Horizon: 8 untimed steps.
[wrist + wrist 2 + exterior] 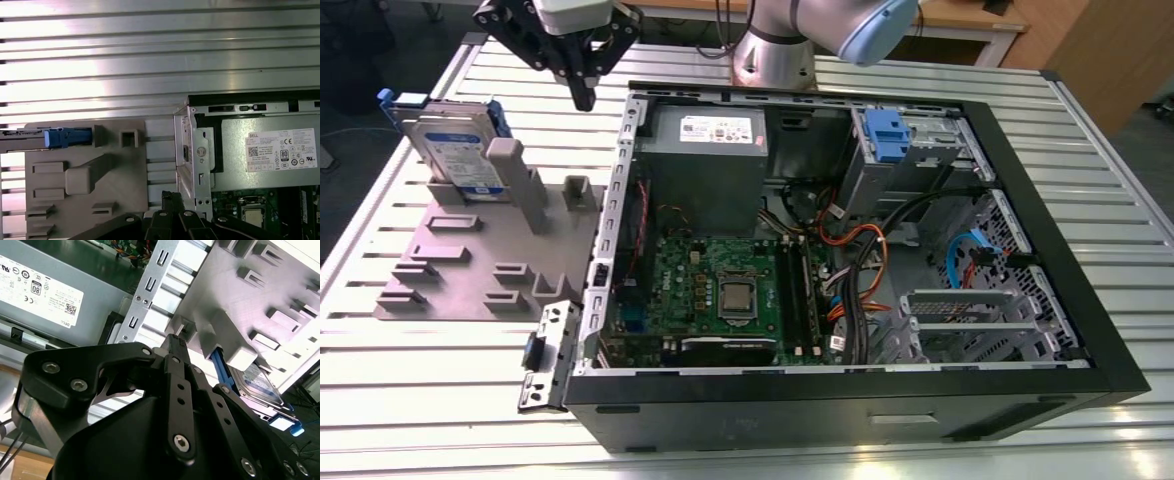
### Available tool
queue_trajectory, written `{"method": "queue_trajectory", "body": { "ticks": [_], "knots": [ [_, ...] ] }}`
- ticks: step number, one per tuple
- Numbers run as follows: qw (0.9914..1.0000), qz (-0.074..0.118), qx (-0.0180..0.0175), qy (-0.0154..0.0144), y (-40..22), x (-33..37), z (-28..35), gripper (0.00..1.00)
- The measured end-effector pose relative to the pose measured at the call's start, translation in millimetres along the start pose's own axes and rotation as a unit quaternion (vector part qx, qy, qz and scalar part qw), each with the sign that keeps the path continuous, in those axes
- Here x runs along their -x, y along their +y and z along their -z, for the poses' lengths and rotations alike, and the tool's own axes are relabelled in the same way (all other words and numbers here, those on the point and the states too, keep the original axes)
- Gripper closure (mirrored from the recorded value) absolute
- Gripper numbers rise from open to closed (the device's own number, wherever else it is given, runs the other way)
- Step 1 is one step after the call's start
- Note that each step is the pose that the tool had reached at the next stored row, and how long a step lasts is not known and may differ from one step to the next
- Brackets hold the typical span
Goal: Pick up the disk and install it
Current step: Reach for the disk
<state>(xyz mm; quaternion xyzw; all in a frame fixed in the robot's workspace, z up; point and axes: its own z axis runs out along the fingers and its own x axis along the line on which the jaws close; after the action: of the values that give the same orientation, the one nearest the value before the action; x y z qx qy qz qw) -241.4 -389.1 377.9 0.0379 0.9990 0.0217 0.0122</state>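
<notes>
The disk stands on edge in a slot of the grey holder, at the exterior view's left, its blue-and-white label facing the camera and blue rails on its edges. My gripper hangs shut and holding nothing, between the disk and the open computer case, above the holder's far end. In the second wrist view the closed fingertips point at the holder, with the disk off to one side. In the first wrist view the disk's blue rail shows edge-on, apart from the gripper.
The case lies open on a ribbed metal table. Inside are a grey power supply, a motherboard, cables and a drive bay with a blue latch. The case wall stands close beside the gripper. A loose bracket lies by the case.
</notes>
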Motion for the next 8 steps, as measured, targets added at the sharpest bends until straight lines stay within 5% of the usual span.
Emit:
{"method": "queue_trajectory", "body": {
  "ticks": [8],
  "knots": [
    [1.0,0.0,0.0,0.0001,-0.7,-10.7,-0.1,0.89]
  ]
}}
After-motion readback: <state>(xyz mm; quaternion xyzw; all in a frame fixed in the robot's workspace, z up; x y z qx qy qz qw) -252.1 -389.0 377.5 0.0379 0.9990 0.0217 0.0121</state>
